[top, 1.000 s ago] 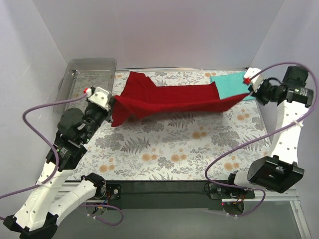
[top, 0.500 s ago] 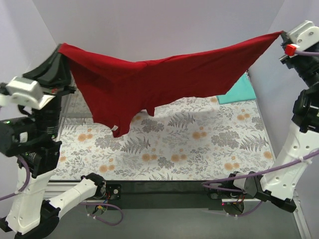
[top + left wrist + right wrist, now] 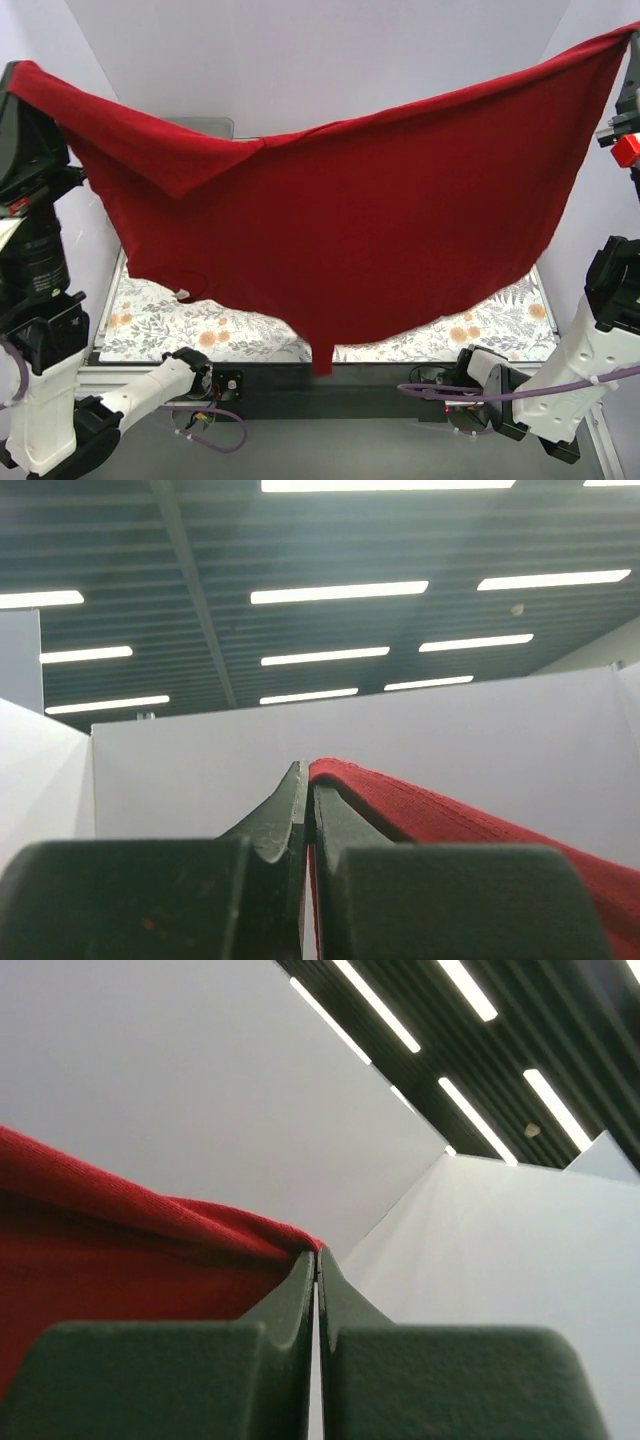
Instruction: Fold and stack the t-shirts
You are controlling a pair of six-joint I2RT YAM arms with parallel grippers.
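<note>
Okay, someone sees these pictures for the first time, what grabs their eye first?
The dark red t-shirt, stretched like a curtain across almost the whole top view, high above the floral table. The left gripper pinches one upper end and the right gripper the other, both shut on the cloth. Both wrist views point up at ceiling strip lights.

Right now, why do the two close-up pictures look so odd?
Left wrist view: tilted up at bright ceiling lights, the left gripper a dark, soft-focus shape pinching the red shirt. Right wrist view: same upward tilt, right gripper blurred up close. Top view: evenly lit, the shirt hiding most of the table.
</note>
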